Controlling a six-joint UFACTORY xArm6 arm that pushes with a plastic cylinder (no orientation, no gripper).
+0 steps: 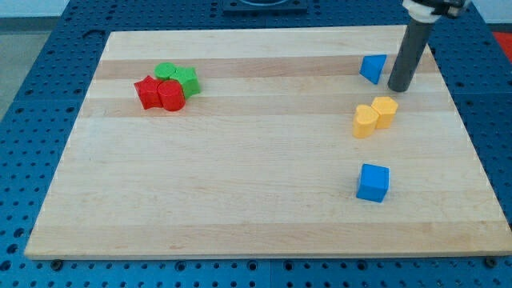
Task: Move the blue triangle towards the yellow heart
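The blue triangle (373,68) lies near the view's top right of the wooden board (240,192). My tip (398,88) stands just to the right of it and a little lower, close to its edge; I cannot tell if they touch. Two yellow blocks sit below the triangle: the yellow heart (366,121) and, touching it on the upper right, a yellow hexagon-like block (385,111). The tip is above and slightly right of this yellow pair.
A blue cube (373,182) sits lower on the right side. At the upper left is a cluster of two green blocks (178,78) and two red blocks (159,94), touching one another. The board rests on a blue perforated table (32,96).
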